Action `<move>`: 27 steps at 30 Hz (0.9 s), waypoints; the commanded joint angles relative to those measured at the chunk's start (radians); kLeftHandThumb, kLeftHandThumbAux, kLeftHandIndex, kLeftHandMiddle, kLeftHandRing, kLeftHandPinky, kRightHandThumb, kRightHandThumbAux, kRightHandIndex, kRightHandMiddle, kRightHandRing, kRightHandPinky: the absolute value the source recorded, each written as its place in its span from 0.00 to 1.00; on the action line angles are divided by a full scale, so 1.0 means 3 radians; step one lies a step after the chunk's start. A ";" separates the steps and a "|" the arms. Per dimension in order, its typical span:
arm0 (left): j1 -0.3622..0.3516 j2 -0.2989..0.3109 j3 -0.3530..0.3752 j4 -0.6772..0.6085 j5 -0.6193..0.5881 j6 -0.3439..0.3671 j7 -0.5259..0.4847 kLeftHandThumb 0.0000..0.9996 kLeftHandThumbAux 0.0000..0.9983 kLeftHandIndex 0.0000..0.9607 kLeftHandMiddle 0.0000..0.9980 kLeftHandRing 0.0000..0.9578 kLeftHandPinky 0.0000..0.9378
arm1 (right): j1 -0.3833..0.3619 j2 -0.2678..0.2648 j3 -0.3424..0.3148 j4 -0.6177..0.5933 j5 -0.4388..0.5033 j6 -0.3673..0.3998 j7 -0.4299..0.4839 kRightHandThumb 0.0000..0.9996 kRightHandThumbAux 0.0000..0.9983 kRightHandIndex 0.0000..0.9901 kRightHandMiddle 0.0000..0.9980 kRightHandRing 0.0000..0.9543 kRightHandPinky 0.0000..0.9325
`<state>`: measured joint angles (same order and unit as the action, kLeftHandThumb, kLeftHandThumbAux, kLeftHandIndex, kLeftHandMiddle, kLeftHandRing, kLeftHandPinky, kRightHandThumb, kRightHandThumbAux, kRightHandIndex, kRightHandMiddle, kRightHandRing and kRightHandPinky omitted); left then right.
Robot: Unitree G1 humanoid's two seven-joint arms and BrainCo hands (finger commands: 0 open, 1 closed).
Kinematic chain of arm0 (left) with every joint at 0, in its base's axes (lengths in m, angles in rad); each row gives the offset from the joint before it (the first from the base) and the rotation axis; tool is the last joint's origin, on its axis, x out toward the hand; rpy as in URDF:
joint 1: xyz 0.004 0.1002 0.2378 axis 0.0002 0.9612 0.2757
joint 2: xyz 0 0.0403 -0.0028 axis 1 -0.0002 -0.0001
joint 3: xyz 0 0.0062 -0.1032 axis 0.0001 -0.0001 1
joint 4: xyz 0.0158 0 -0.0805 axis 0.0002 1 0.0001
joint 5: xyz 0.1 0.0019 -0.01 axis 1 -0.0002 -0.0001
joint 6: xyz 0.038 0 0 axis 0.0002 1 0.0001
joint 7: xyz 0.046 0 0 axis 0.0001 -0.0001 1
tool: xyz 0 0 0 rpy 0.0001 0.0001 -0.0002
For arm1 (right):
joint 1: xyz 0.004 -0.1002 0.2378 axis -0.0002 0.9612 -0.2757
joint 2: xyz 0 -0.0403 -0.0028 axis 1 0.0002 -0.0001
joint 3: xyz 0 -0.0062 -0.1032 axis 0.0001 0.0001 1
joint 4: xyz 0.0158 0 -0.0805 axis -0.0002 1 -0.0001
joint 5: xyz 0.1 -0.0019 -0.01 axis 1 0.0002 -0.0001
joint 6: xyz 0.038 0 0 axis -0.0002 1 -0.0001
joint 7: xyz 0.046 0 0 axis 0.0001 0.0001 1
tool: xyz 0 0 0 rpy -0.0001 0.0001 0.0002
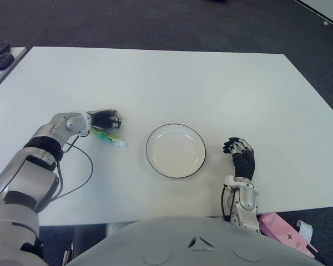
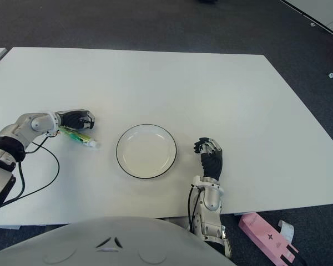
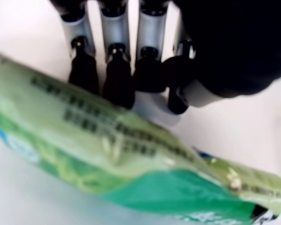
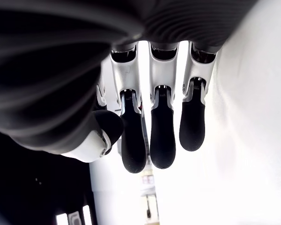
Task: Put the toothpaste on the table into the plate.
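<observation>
left hand at the toothpaste, plate still bare

left hand sits on the white table, to the left of the plate, with its fingers curled down beside the green toothpaste. in the left wrist view the dark fingertips show behind the tube's edge, and the tube lies across the palm side. whether the tube is lifted off the table cannot be told. its white cap end points toward the plate, apart from the rim.

the plate is white with a dark rim and holds nothing.

right hand shows just right of the plate, fingers loosely bent, gripping nothing. a pink box lies on the floor past the table's near right edge.
</observation>
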<state>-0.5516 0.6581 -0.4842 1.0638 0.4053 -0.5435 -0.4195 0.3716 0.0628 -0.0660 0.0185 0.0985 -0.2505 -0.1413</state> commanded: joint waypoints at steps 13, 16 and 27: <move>0.0292 0.0315 0.0229 -0.0561 0.0097 0.0111 -0.0087 0.74 0.69 0.46 0.83 0.85 0.55 | 0.0039 0.0087 -0.0012 0.0073 0.0015 0.0153 0.0002 0.71 0.72 0.43 0.56 0.57 0.58; 0.0347 0.0370 0.0309 -0.0694 0.0146 0.0148 0.0083 0.73 0.68 0.46 0.75 0.73 0.52 | 0.0037 0.0091 -0.0012 0.0071 0.0018 0.0155 0.0001 0.71 0.72 0.43 0.56 0.57 0.57; 0.0715 0.0578 0.0865 -0.1596 0.0176 0.0358 0.0645 0.56 0.61 0.32 0.39 0.40 0.40 | 0.0019 0.0094 -0.0017 0.0091 0.0016 0.0162 -0.0012 0.71 0.72 0.44 0.57 0.57 0.57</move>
<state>-0.3730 0.8379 -0.2462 0.6299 0.4358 -0.4607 -0.2711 0.3680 0.0626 -0.0669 0.0128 0.0984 -0.2448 -0.1392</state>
